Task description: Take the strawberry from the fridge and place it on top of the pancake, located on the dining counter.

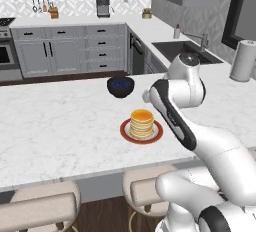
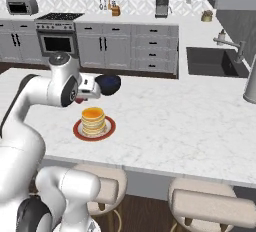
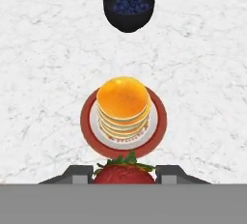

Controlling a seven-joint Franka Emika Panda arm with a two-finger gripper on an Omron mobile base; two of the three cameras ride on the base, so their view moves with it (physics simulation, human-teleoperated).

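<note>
Dining counter (image 1: 60,126) spreads ahead of and below the jaws. Gripper (image 3: 124,172) is clamped narrow on the strawberry (image 3: 124,174), leafy cap facing forward, carried above the slab just short of the red plate (image 3: 87,121). Plate holds the pancake stack (image 3: 123,105), golden top bare, dead ahead of the jaws. Judgement: carry forward until the berry is centred over the stack, lower to near contact, then release; dropping early risks a roll off the plate. Dark bowl (image 3: 128,13) of blueberries (image 3: 129,3) sits well beyond the plate
</note>
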